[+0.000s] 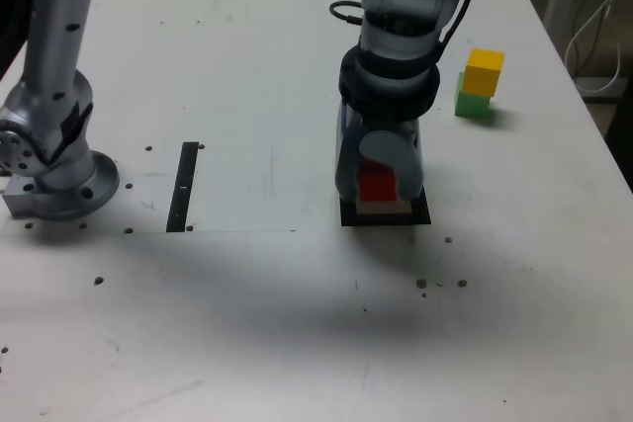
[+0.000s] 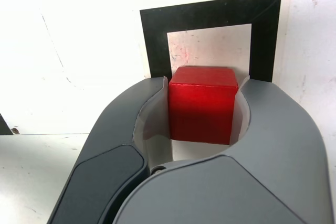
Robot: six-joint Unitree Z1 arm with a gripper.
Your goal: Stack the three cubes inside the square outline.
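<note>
While yellow cube (image 1: pixel 485 73) sits on green (image 1: pixel 473 98), jaws (image 2: pixel 206 85) clamp red cube (image 2: pixel 202 106) w/in sq. outline (image 2: pixel 264 40).

The gripper (image 1: pixel 379 180) has the red cube (image 1: pixel 376 183) at the black square (image 1: pixel 385 219). Far off to the right, the yellow cube (image 1: pixel 483 72) sits on the green cube (image 1: pixel 474 98). A black strip (image 1: pixel 183 187) lies to the left.
</note>
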